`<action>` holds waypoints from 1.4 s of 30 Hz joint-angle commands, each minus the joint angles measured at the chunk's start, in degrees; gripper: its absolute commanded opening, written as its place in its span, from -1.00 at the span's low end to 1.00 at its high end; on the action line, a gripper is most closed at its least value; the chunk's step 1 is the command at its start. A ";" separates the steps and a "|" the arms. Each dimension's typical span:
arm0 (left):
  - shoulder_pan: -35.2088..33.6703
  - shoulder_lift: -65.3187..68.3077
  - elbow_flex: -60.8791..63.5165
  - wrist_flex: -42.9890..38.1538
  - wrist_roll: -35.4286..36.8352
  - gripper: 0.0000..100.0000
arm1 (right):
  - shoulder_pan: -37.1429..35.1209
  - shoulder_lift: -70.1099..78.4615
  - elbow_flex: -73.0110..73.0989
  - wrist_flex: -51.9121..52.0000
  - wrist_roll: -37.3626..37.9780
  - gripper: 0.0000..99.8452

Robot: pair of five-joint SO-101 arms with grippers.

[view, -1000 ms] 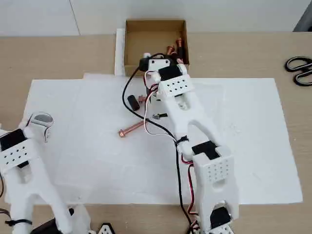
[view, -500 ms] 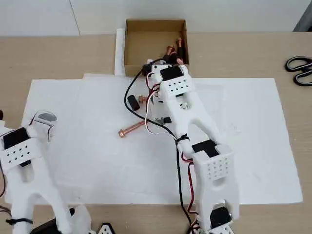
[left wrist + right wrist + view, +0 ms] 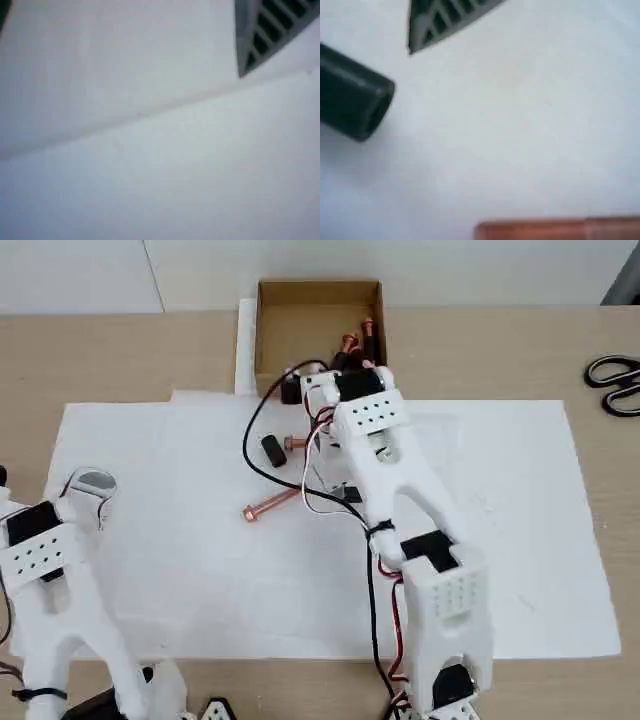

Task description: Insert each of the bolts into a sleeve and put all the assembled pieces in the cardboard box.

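It looks partly done to me. A few assembled pieces [image 3: 355, 340] lie in the near right corner of the box [image 3: 270, 330]. Out on the white sheet [image 3: 500, 490], a loose sleeve [image 3: 273, 451] lies with a short bolt [image 3: 294, 443] just beside it. A longer bolt [image 3: 268, 506] lies apart from both, toward the arms' bases. So I judge there is joining and boxing left to do, though I see only one loose sleeve for two bolts. The right gripper [image 3: 451, 19] hangs over the sleeve and short bolt. The left gripper [image 3: 88, 485] sits at the sheet's left edge. For either gripper, I cannot tell whether it is open or closed.
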 commanded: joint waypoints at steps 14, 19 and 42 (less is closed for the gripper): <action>0.18 -0.62 -0.31 0.00 0.18 -0.40 | 0.48 -3.47 7.12 1.01 29.27 -0.48; 0.18 -0.62 -0.31 0.00 0.18 -0.40 | 0.40 -0.57 6.86 0.92 34.73 -0.48; 0.18 -0.62 -0.22 0.09 0.18 -0.40 | -0.92 6.73 3.25 -2.68 42.20 -0.48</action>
